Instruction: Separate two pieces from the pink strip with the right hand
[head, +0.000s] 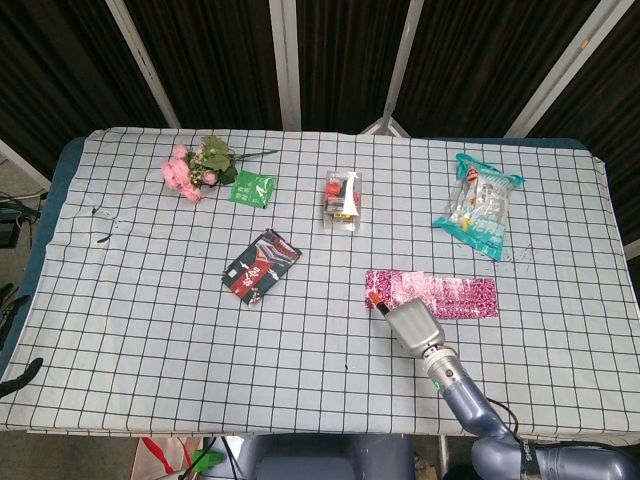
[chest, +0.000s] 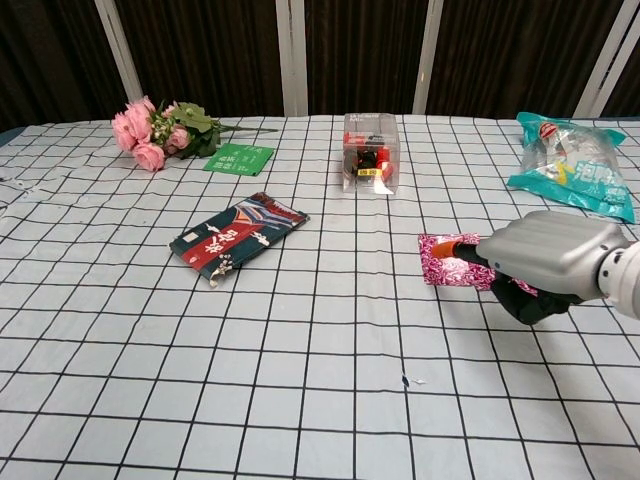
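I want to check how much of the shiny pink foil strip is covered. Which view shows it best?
The head view: the shiny pink foil strip shows nearly full length, with the right hand overlapping only its near left part. In the chest view, that hand hides most of the strip; only its left end shows.

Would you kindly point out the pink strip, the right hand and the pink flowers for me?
pink strip (head: 462, 297), head view, on its bare right half.
right hand (chest: 548, 260), chest view, on the grey back of the hand.
pink flowers (chest: 136, 128), chest view, on the blossoms.
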